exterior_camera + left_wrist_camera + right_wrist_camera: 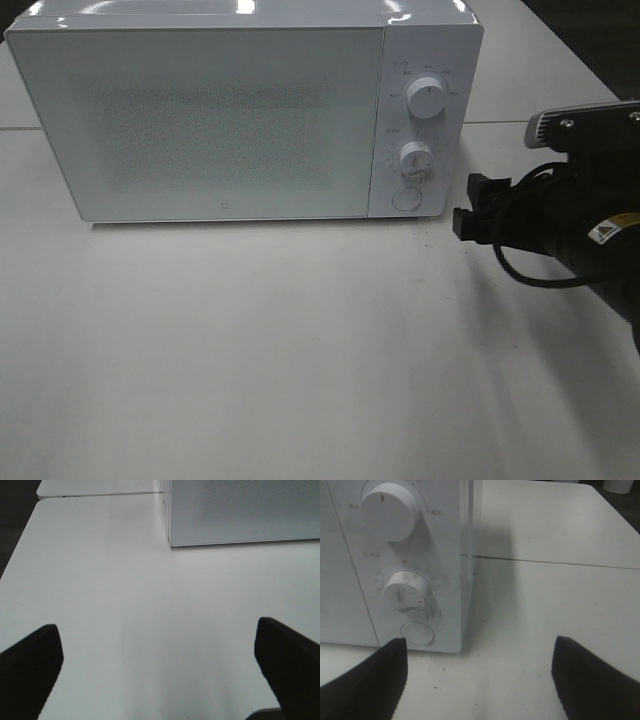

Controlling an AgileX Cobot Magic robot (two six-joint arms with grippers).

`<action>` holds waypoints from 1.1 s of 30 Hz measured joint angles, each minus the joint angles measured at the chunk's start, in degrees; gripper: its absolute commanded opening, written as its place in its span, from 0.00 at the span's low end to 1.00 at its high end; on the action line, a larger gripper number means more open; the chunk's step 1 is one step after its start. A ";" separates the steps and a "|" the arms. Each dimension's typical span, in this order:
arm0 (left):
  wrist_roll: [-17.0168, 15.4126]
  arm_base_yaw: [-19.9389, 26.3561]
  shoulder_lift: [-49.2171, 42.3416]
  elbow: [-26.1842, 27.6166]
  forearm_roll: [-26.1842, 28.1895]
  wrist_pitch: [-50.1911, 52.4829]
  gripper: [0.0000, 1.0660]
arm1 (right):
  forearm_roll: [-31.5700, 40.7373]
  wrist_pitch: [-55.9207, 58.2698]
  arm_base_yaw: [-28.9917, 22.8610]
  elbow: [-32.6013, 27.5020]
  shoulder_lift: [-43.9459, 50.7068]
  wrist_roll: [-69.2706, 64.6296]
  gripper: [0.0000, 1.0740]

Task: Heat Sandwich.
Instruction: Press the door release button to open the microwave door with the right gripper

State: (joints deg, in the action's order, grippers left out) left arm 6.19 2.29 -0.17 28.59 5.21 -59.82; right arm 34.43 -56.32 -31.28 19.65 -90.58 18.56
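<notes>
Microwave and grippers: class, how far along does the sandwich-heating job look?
Done: the microwave door is shut; no sandwich shows, so whether it is inside cannot be told. In hand: the right gripper, open and empty, sits by the lower dial and round button. The left gripper hangs open over the table. Left: probably setting that dial.

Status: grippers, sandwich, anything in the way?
Left gripper open, empty, over the table. Right gripper open, empty, beside the microwave, near its lower dial. Sandwich not in view; microwave shut. Nothing seen blocking it.
</notes>
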 measured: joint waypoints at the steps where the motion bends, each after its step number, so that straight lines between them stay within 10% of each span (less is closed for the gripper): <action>1: 0.00 0.00 0.00 0.00 0.00 0.00 0.97 | 0.57 -0.52 -0.92 0.29 -0.97 0.00 0.71; 33: 0.00 0.00 0.00 0.00 0.00 0.00 0.97 | 8.48 -3.38 -9.97 7.39 -13.12 -10.14 0.71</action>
State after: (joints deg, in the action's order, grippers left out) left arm 6.19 2.29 -0.17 28.59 5.21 -59.82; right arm 42.91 -59.70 -41.25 27.04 -103.71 8.42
